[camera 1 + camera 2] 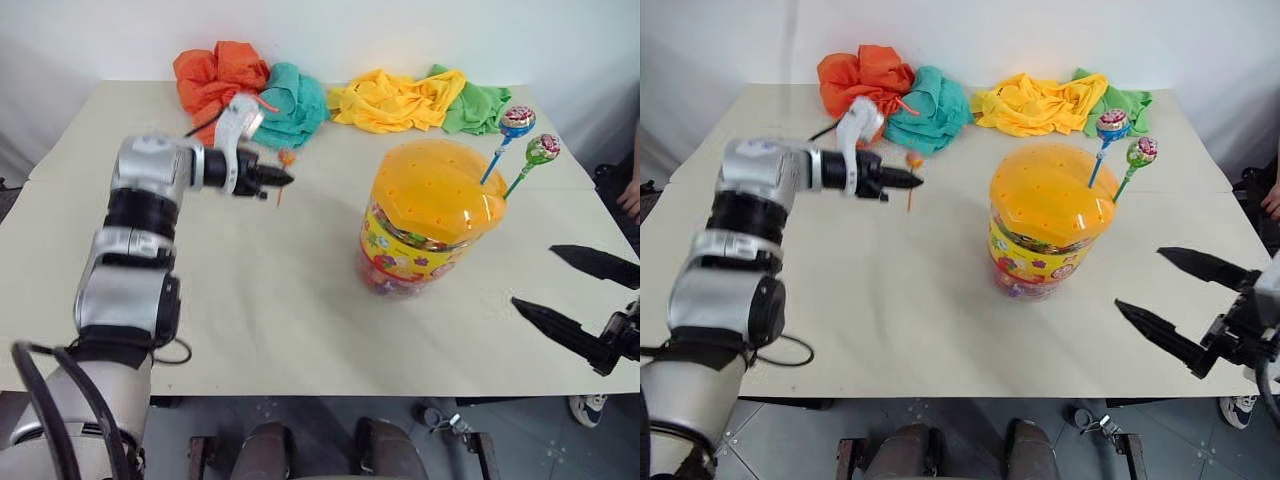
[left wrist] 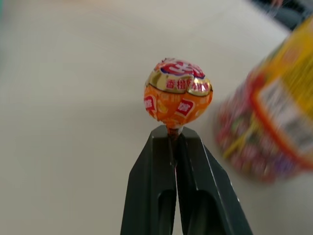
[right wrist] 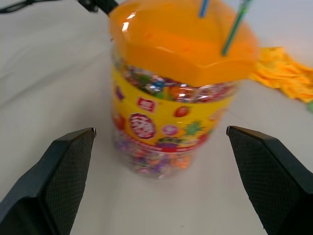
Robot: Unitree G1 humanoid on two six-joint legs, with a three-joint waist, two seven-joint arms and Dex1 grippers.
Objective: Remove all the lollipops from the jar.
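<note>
Orange-sticked lollipop (image 2: 178, 95) pinched upright in our left gripper (image 1: 283, 179), we saw the jar (image 1: 428, 215) at four o'clock, nearer our spread right gripper (image 1: 1175, 300).

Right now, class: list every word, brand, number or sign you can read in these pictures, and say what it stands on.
Orange lollipop in the shut left gripper: its wrapper bears printed characters, too blurred to read.
Jar: yellow label with round badges and fruit shapes, no legible words.
Blue-stick lollipop and green-stick lollipop: patterned wrappers, too small to read.
</note>
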